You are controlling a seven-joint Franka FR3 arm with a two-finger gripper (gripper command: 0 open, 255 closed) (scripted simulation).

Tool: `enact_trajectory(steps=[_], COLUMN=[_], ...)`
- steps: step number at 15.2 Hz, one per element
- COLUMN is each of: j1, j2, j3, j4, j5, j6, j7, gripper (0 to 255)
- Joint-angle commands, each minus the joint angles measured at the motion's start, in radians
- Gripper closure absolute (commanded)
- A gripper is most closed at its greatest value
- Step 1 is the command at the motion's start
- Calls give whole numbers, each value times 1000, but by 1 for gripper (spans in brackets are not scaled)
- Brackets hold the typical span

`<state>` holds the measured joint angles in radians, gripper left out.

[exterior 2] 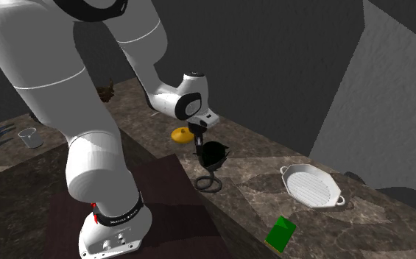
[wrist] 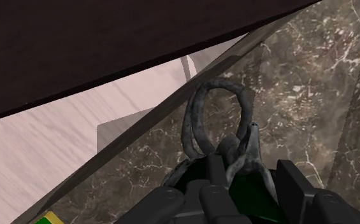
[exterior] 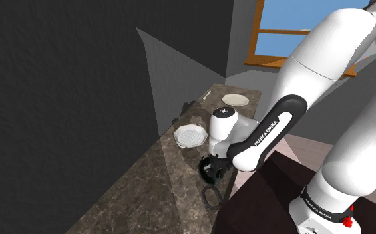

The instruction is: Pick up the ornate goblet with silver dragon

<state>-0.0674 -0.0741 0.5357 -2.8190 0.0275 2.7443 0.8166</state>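
The goblet (exterior 2: 214, 154) is dark, with a grey dragon coiled round its stem and a ring-shaped foot (exterior 2: 208, 182). It stands tilted at the stone counter's edge beside the stand. My black gripper (exterior 2: 202, 141) comes down on its bowl from above and is shut on the rim. The shoulder view has the goblet (exterior: 210, 174) under the hand (exterior: 214, 159), foot towards the camera. Seen from the wrist, one finger (wrist: 214, 177) sits inside the green-lined bowl (wrist: 252, 194) and the other finger (wrist: 293, 181) outside, with the grey foot ring (wrist: 213, 118) beyond them.
A white ribbed dish (exterior 2: 313, 185) lies further along the counter, and a green block (exterior 2: 280, 234) sits near its front edge. A yellow lid (exterior 2: 182, 134) is behind the goblet. The dark stand top (exterior 2: 162, 199) adjoins the counter, and dark walls rise behind it.
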Motion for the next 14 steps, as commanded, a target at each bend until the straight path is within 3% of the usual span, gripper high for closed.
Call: enact_trajectory(steps=[1, 7, 14], j1=[13, 54, 78], j2=[-37, -153, -241], j3=[-3, -29, -52], j4=[0, 9, 25], j5=[45, 134, 169], j6=[-33, -151, -252], j7=[-31, -97, -126], gripper=[255, 255, 255])
